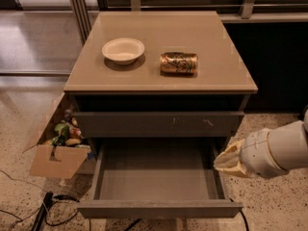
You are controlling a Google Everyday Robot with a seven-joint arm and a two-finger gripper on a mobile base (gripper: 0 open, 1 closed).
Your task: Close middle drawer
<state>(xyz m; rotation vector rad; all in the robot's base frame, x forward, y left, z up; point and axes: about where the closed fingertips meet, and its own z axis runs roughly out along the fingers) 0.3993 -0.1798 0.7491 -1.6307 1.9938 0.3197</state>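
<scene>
Camera view: wide grey-brown middle drawer [161,209] open; our pale beige gripper [230,160], now closed, beside its right wall. Next, probably: reach the front and push.

The tan counter [216,28] carries a white bowl [123,50] and a gold can [178,62] (lying on its side), both beyond and left of the gripper [227,160], which hangs below the counter's front right corner; the can is nearer it.

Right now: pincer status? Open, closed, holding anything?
Pincer: closed; it is beside the right side of the pulled-out middle drawer.
</scene>
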